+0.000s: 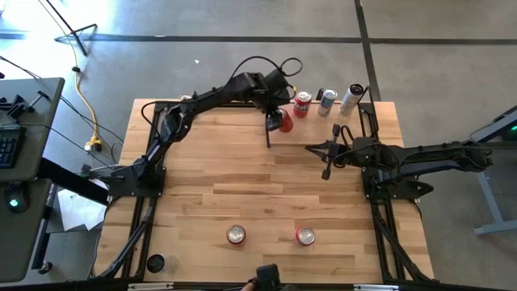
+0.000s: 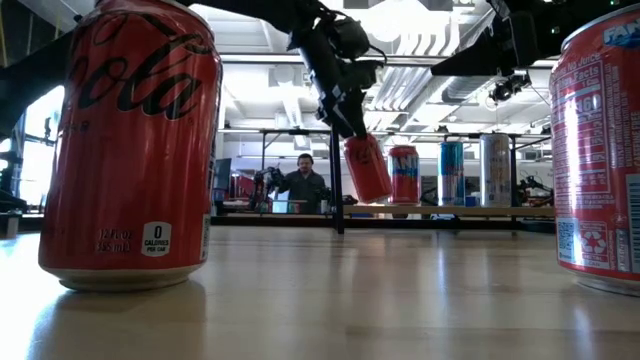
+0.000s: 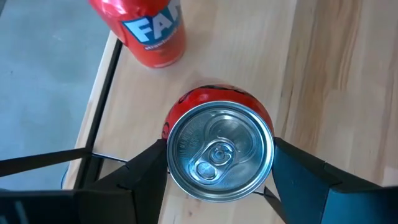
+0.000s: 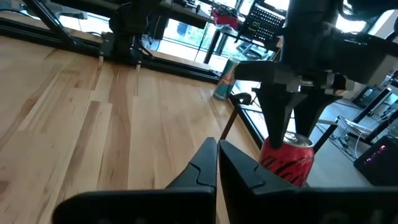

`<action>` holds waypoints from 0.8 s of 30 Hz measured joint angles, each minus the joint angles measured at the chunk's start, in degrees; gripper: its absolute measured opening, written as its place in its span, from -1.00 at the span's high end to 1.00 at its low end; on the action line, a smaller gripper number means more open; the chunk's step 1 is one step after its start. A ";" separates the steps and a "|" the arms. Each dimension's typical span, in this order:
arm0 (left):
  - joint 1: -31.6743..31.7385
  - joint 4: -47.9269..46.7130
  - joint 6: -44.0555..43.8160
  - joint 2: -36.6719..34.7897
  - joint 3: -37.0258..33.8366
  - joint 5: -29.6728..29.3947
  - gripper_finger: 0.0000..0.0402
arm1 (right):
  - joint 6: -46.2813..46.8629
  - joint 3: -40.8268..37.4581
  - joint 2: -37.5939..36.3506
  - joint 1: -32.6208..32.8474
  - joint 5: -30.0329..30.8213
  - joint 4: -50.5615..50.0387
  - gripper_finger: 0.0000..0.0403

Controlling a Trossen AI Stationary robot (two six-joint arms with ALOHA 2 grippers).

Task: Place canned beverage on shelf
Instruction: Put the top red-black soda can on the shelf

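here the left gripper (image 1: 279, 121) hides the tilted red can's (image 2: 366, 168) sides.

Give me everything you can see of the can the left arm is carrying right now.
The red can is a red aluminium soda can with black script lettering and a silver top, its pull tab flat and unopened. The left hand grips it by the sides near the top, one finger on each side. It hangs tilted, clear of the wood, at the far edge of the table beside the black upright divider panel. Just beyond it a red Fanta can stands on the shelf; the two are not touching.
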 joint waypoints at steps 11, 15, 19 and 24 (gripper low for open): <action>-0.54 0.71 0.42 -0.07 0.11 -0.09 -0.43 | 0.01 0.00 0.00 0.00 -0.01 -0.16 1.00; -0.54 1.18 0.50 -0.14 0.24 -1.22 -0.42 | 0.04 0.00 0.00 0.00 0.00 -0.18 1.00; -0.79 2.95 1.42 -1.45 0.29 -3.84 -0.40 | 0.05 0.00 0.00 0.00 -0.02 -0.84 1.00; -1.71 4.69 1.65 -4.93 0.22 -6.51 -0.22 | 0.47 0.00 0.02 0.00 -0.02 -1.68 1.00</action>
